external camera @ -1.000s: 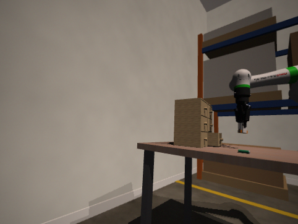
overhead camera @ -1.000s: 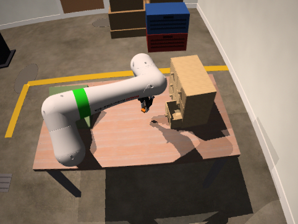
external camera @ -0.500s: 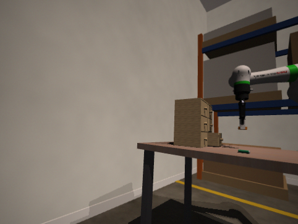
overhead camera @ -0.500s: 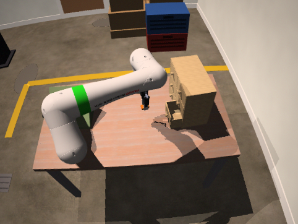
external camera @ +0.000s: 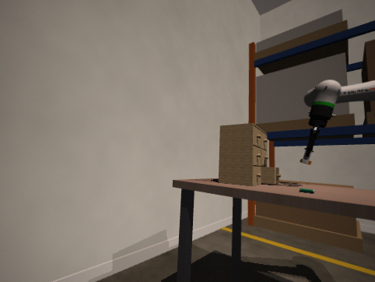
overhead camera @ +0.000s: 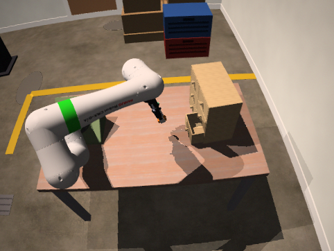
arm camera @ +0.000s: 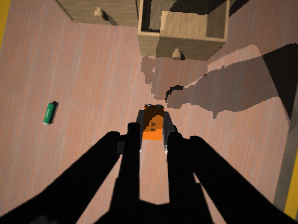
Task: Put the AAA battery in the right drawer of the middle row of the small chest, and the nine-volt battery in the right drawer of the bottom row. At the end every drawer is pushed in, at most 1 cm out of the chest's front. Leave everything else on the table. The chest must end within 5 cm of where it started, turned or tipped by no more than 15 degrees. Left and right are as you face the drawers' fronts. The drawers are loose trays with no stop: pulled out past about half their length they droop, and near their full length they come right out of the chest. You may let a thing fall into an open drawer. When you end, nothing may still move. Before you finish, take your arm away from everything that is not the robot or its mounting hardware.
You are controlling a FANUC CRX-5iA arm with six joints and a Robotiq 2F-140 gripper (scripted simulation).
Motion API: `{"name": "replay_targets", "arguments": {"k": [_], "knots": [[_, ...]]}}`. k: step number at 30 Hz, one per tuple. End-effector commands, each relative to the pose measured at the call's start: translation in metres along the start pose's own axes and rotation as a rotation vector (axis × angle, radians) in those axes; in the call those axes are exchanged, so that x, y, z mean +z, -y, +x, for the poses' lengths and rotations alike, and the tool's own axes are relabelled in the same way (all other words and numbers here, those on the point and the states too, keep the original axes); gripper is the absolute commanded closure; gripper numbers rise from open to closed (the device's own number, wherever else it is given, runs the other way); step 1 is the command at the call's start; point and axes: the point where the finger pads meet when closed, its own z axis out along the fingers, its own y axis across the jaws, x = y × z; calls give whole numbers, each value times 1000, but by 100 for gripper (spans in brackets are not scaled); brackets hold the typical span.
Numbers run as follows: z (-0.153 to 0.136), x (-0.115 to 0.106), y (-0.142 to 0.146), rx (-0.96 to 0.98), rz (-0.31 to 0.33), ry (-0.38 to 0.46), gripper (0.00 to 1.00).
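Observation:
My gripper (arm camera: 153, 119) is shut on the orange nine-volt battery (arm camera: 153, 125) and holds it well above the table, a short way in front of the chest; it also shows in the top view (overhead camera: 161, 119) and the exterior view (external camera: 306, 160). The wooden chest (overhead camera: 213, 100) stands at the table's far right. Its bottom-row right drawer (arm camera: 182, 27) is pulled part way out and looks empty; it also shows in the top view (overhead camera: 195, 126). The other drawers are pushed in. The green AAA battery (arm camera: 49, 113) lies flat on the table, left of my fingers and apart from the chest.
A green block (overhead camera: 93, 128) stands on the table behind my arm's lower link. The table's right edge runs close behind the chest. Blue and red crates (overhead camera: 187, 29) and boxes stand on the floor beyond the table.

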Motion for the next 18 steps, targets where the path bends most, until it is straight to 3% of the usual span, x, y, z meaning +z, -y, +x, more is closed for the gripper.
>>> {"name": "replay_targets", "arguments": {"k": [1,4,5,18], "knots": [[-11,5,-6,5,-6,-279,86],[-11,4,-7,5,-6,-312,86],[-13,6,-8,2,-9,-411,86],[-18,6,-6,-3,-4,-833,86]]}}
